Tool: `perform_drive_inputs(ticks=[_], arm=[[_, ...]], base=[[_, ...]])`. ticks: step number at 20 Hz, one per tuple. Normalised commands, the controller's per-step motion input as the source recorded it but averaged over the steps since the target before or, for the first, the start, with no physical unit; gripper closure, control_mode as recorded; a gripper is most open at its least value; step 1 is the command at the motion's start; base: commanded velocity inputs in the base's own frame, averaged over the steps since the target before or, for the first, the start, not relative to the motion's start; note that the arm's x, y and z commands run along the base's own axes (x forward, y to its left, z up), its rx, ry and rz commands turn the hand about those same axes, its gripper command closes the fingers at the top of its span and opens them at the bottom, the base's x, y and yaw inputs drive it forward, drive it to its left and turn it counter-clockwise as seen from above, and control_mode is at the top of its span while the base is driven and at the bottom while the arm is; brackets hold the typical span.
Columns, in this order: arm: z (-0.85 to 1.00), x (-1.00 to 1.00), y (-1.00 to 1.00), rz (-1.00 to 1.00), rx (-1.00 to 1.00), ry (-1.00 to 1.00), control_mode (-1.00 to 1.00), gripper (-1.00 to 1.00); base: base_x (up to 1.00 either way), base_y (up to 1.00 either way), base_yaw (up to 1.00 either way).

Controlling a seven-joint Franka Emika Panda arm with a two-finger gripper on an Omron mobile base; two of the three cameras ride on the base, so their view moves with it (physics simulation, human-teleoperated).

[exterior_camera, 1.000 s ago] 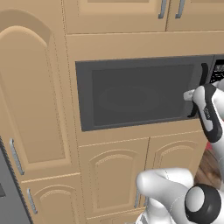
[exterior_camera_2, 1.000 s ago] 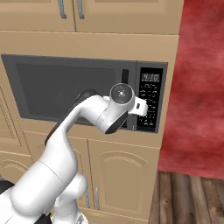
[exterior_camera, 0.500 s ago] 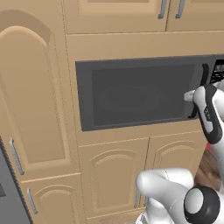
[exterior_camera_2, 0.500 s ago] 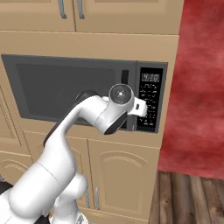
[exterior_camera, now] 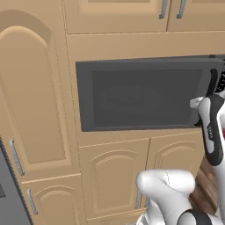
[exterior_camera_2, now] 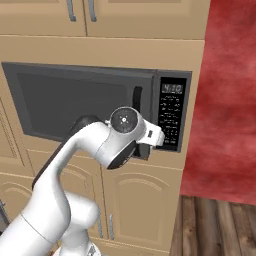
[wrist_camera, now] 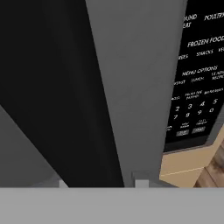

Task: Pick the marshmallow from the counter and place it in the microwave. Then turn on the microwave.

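Arm bent fwd, wrist level, gripper [wrist_camera: 99, 183] clamped on handle [exterior_camera_2: 136, 102] at microwave [exterior_camera: 140, 94] door's right edge.

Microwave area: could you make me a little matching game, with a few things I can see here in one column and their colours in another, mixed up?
Column one:
1. microwave door
2. button panel
3. wall on the right
4. cabinet doors below

Column two:
a. light tan wood
b. red
c. dark grey with a dark window
d. black with small white labels

Pairs: 1-c, 2-d, 3-b, 4-a
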Motion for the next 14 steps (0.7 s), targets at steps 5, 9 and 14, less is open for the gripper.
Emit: perform_drive_inputs(ticks=[5, 9, 14], arm=[[0.0, -0.75, 0.0, -0.16, 0.0, -0.06, -1.0, 1.0], [0.0, -0.7, -0.01, -0.17, 0.0, -0.06, -1.0, 1.0], [0.0, -0.67, -0.01, -0.17, 0.0, -0.06, -1.0, 1.0]], base=[[0.0, 0.0, 0.0], [0.0, 0.0, 0.0], [0.0, 0.0, 0.0]])
